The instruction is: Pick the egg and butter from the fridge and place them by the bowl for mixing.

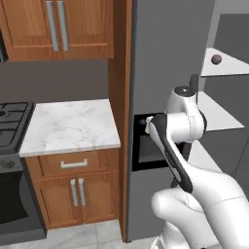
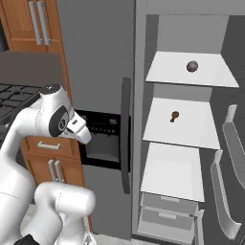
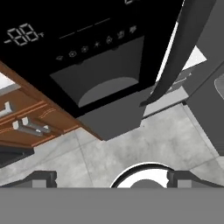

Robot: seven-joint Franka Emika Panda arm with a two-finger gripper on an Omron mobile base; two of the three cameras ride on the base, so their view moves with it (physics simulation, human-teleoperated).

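Observation:
The fridge [image 2: 103, 57] stands with its left door shut and its right side open, showing white shelves. The egg [image 2: 192, 66], a small dark ball, lies on the top shelf and also shows at the egg [image 1: 215, 59] past the door edge. My gripper [image 3: 113, 179] is open with nothing between its fingers. It hangs in front of the black dispenser panel [image 3: 87, 57], left of the long dark handle [image 3: 181, 52], well below and left of the egg. The butter and the bowl are out of view.
A small brown stalked item [image 2: 174, 116] sits on the second shelf. Door bins [image 2: 225, 191] line the open right door. A marble counter [image 1: 70, 126] and a stove [image 1: 12, 126] lie to the left of the fridge, with wooden cabinets [image 1: 73, 187] below.

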